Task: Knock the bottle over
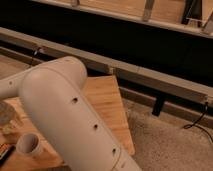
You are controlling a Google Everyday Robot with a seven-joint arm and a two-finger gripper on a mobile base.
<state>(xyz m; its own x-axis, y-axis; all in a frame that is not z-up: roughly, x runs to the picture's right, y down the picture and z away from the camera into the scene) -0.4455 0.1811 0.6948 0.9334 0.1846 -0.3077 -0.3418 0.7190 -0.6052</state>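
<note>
My big white arm (65,115) fills the foreground, and its forearm runs off the left edge, so the gripper is only partly in view. A pale greyish, speckled shape (7,117) at the left edge is the gripper. It is cut off by the frame, and I cannot tell whether the bottle stands upright. A white cup (29,144) stands upright just to its lower right on the wooden table (107,105).
A small dark object with an orange stripe (4,151) lies at the table's lower left corner. A grey rail (140,75) and a dark wall run behind the table. Speckled floor (165,145) lies to the right, with a black cable (197,120) on it.
</note>
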